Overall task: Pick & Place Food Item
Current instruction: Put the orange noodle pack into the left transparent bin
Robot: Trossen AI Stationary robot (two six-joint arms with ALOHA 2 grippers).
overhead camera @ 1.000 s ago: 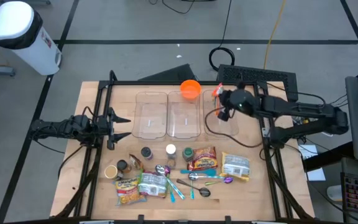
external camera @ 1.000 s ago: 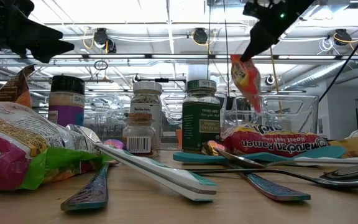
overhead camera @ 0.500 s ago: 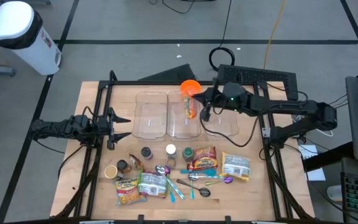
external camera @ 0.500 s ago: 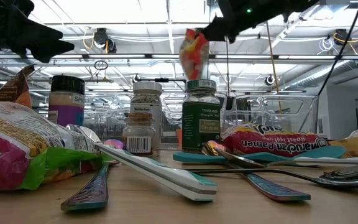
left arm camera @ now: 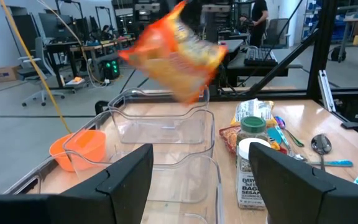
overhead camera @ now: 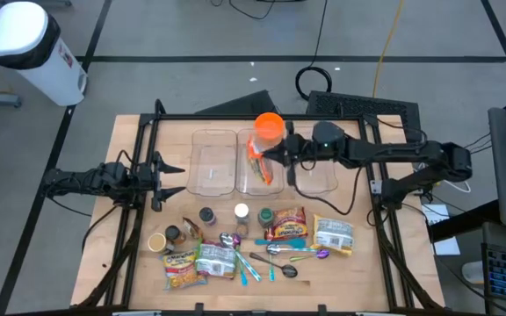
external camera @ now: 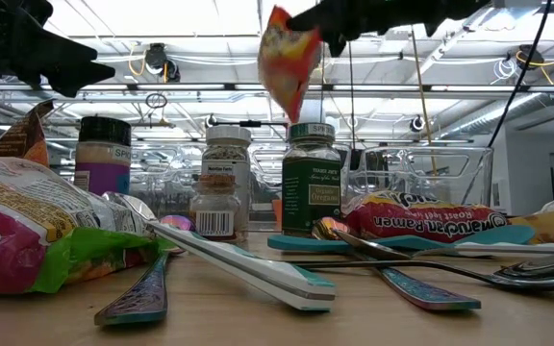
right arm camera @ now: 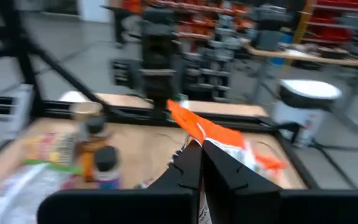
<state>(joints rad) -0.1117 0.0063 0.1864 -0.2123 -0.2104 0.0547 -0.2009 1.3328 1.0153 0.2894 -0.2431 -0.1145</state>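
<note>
Hanging above the middle bin point(overhead camera: 260, 163), an orange snack bag point(overhead camera: 260, 158) is pinched in the right pincer point(overhead camera: 281, 154), whose fingers are clamped together on it; nothing of the bag touches the counter point(overhead camera: 139, 219).

Nearest the front edge lie the packets: four can be counted from overhead, a pink-and-yellow one point(overhead camera: 183, 268), a green one point(overhead camera: 216, 260), a red ramen pack point(overhead camera: 286, 223) and a pale one point(overhead camera: 332, 234). Among them sit several spoons point(overhead camera: 279, 249) and teal utensils, too tangled to count surely. Behind these stand five jars point(overhead camera: 206, 215) and a small cup point(overhead camera: 156, 241). Farther back are three clear bins side by side, with an orange bowl point(overhead camera: 269, 125) at their far edge.

The left pincer point(overhead camera: 172, 178) waits at the counter's left side, fingers apart, holding nothing.

The overhead view alone gives the bag's place over the middle bin. The low view shows it high in the air point(external camera: 287, 56), above an oregano jar point(external camera: 310, 179), but partly hides the bins behind bottles. The left wrist view catches the bag point(left arm camera: 176, 53) from the side, over the bins point(left arm camera: 160, 134), with the bowl point(left arm camera: 79, 147) nearby. The right wrist view shows the bag point(right arm camera: 219, 140) gripped at its own fingers, and a white bin point(right arm camera: 306, 102) on the floor beyond.
</note>
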